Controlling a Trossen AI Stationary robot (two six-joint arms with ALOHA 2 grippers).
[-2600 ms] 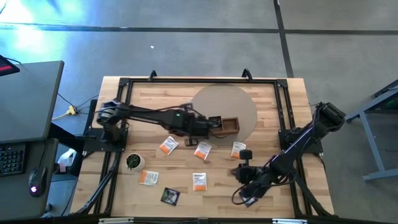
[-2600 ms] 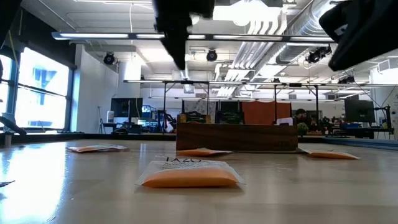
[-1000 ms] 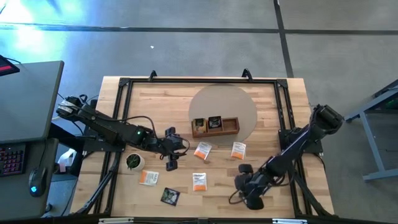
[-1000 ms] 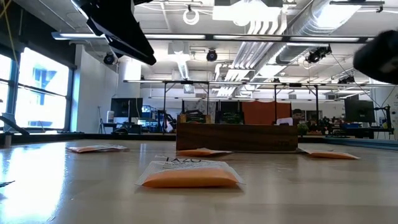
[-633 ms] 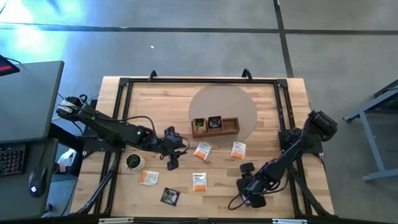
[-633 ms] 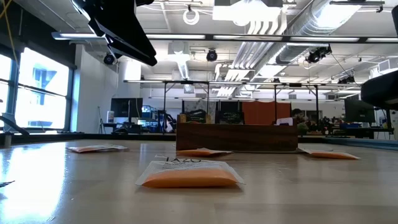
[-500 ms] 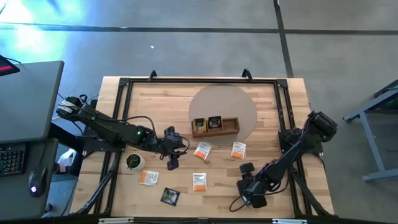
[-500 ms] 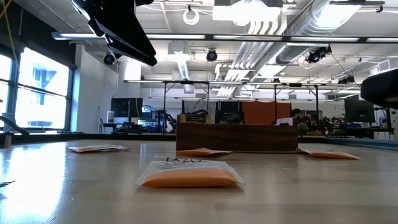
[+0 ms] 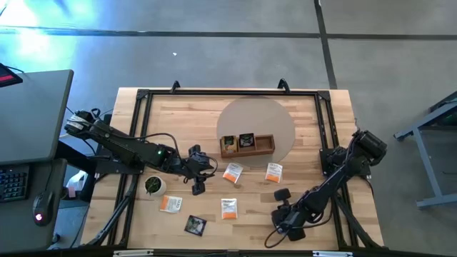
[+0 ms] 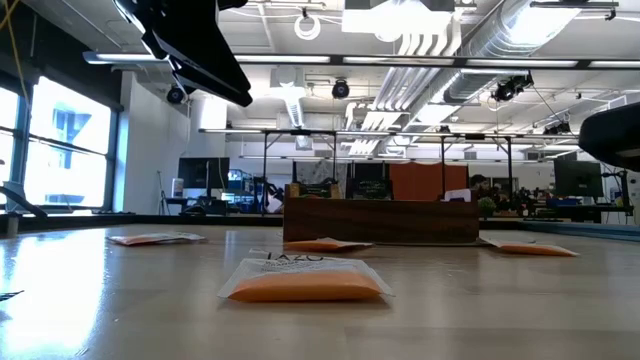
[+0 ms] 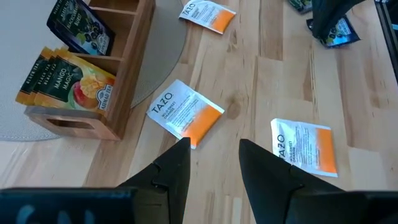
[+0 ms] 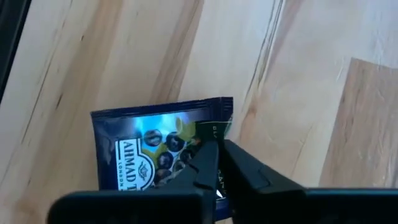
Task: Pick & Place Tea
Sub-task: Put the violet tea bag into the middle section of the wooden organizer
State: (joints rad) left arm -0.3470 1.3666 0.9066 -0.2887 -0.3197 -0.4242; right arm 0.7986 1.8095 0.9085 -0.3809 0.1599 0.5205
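Note:
Several tea packets lie flat on the table. White-and-orange ones [image 9: 233, 173] [image 9: 273, 172] [image 9: 228, 208] [image 9: 170, 203] are spread across the middle, and a black one [image 9: 195, 225] lies near the front edge. The wooden tray [image 9: 246, 145] holds yellow-orange [image 11: 65, 78] and black packets [image 11: 79, 28]. My right gripper [image 12: 217, 163] is down at the table's near right [image 9: 284, 214], shut on a black-and-blue packet [image 12: 158, 146]. My left gripper [image 11: 214, 165] hovers open above the table left of centre [image 9: 203, 170], short of a white-and-orange packet [image 11: 185, 114], with nothing between its fingers. My right gripper pinches the black-and-blue packet at its dark end strip [image 12: 214, 130], near one corner, between its two fingers. The fingers come steeply from above. The packet still lies on the table.
A small round cup with a dark green centre [image 9: 153, 185] stands at the left, close to my left arm. The tray sits on a grey round mat [image 9: 275, 118]. A black frame [image 9: 228, 93] runs round the table's edges.
My right gripper has sunk toward the table at the near right, onto the black-and-blue packet.

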